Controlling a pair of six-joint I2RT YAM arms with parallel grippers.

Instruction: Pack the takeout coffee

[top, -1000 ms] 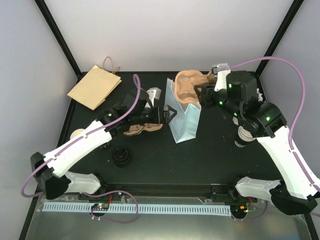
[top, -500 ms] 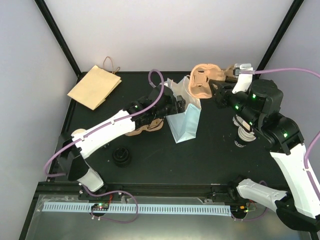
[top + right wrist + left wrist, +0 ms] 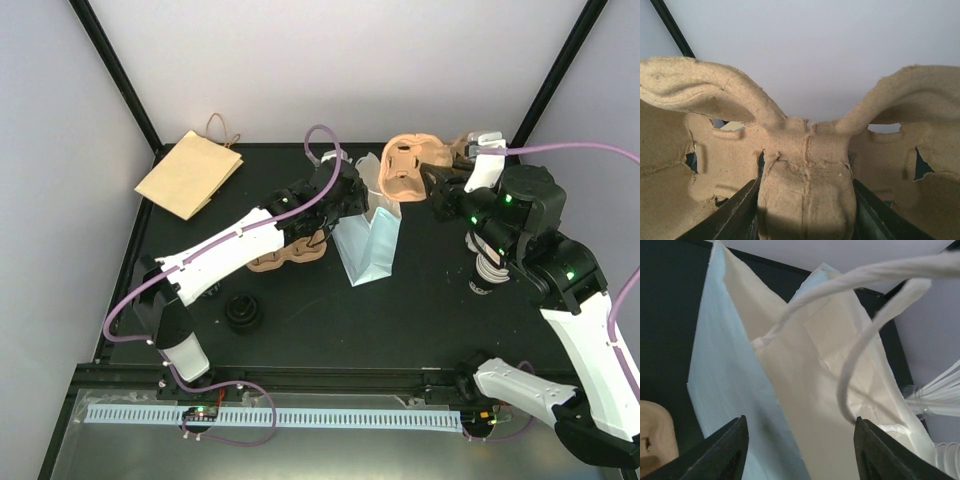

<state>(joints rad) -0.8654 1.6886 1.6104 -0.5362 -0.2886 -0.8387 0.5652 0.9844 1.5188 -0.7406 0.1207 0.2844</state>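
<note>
The left claw (image 3: 799, 424) stands wide astride the rim of the upright white bag (image 3: 368, 250), under its handle loop (image 3: 880, 271). The right claw (image 3: 807, 190) grips a pulp carrier (image 3: 403, 165) by its middle ridge, just beyond the bag's mouth. The takeout coffee shows nowhere plainly (perhaps hidden near the cup stack (image 3: 488, 268)), so its direction, axis and nearer arm I cannot tell. That makes two carriers, with the second carrier (image 3: 285, 258) on the bench (image 3: 400, 320), two bags, counting a brown bag (image 3: 188, 172), and one lid pile (image 3: 243, 312).

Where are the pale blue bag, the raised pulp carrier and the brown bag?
pale blue bag (image 3: 372, 250): top view, front panel.
raised pulp carrier (image 3: 410, 166): top view, centre.
brown bag (image 3: 188, 172): top view, flat face.
</note>
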